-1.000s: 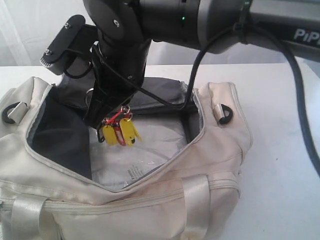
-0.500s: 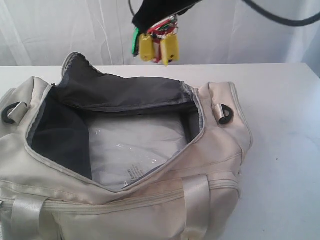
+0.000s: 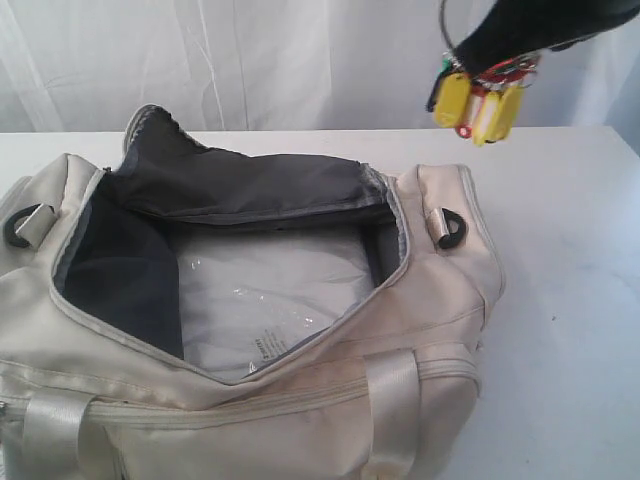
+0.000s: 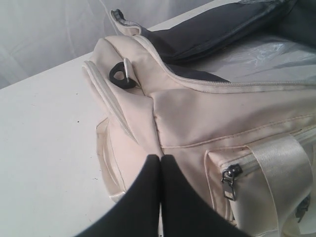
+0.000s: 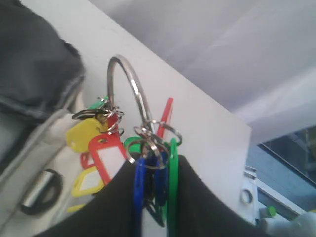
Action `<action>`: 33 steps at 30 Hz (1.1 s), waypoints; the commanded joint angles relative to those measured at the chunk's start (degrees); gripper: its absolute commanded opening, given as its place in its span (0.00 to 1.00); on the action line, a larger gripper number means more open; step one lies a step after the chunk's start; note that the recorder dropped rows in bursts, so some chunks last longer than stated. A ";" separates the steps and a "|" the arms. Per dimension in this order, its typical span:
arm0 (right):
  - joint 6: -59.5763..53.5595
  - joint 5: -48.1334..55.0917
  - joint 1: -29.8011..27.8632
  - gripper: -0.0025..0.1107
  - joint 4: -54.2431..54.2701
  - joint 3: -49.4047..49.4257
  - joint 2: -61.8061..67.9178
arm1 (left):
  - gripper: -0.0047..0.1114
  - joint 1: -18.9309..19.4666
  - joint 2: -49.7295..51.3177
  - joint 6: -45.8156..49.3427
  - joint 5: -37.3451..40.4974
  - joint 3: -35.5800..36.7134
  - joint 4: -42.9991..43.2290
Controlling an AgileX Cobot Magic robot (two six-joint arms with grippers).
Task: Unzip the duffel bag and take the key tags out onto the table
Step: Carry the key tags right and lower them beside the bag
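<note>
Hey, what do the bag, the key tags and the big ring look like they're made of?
The bag: woven cloth, probably canvas or polyester, matte cream; stitched seams and soft creases show. The key tags: glossy coloured plastic, judging by smooth moulded shapes. The big ring: polished metal, likely steel; it glints silver.

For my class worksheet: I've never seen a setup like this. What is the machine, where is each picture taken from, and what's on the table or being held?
A two-armed robot, seen by three cameras: one off the arms, one on each wrist. On the white table lies a bag, unzipped, a plastic-wrapped packet inside. The right jaws, raised in the air, are shut on the key tags. The left jaws are shut on nothing, near the bag.
</note>
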 commanded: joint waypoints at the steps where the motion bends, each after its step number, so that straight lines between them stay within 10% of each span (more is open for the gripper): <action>1: 6.44 -1.59 -2.96 0.02 -8.07 3.81 -3.84 | 0.04 -0.39 -0.38 -0.18 -0.16 0.06 -0.09; 33: 20.75 -8.90 -11.38 0.02 -9.79 24.89 -4.05 | 0.04 -0.39 -0.38 -0.18 0.20 0.06 0.07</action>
